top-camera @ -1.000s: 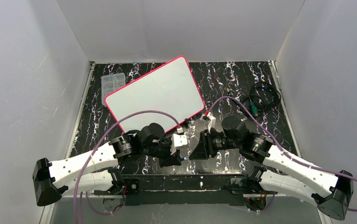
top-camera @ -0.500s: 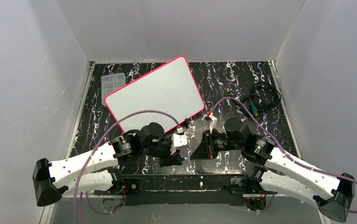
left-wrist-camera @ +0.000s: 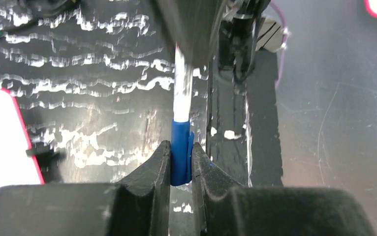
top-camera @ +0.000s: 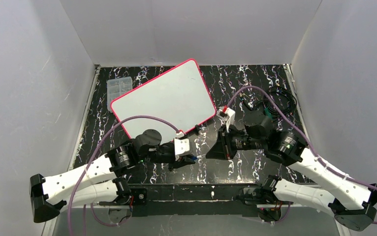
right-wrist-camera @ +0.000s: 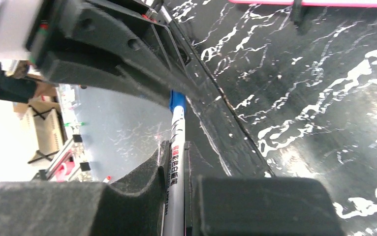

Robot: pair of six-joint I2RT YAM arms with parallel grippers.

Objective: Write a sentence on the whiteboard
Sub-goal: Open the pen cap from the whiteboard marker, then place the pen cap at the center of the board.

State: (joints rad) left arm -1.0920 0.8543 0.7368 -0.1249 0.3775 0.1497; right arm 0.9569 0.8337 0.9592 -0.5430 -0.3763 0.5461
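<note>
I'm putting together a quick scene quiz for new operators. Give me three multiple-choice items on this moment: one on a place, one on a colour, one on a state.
1. Where is the clear compartment box relative to the whiteboard?
A. on top of it
B. beside its left edge
C. beyond its right edge

2. What colour is the cap of the marker?
A. red
B. green
C. blue

3. How is the marker held?
A. left pincer shut on the cap, right pincer shut on the white body
B. by one pincer only
C. by neither

Answers:
1 B, the top view shows it by the board's left side.
2 C, blue in both wrist views.
3 A, each wrist view shows its own fingers clamped on it.
</note>
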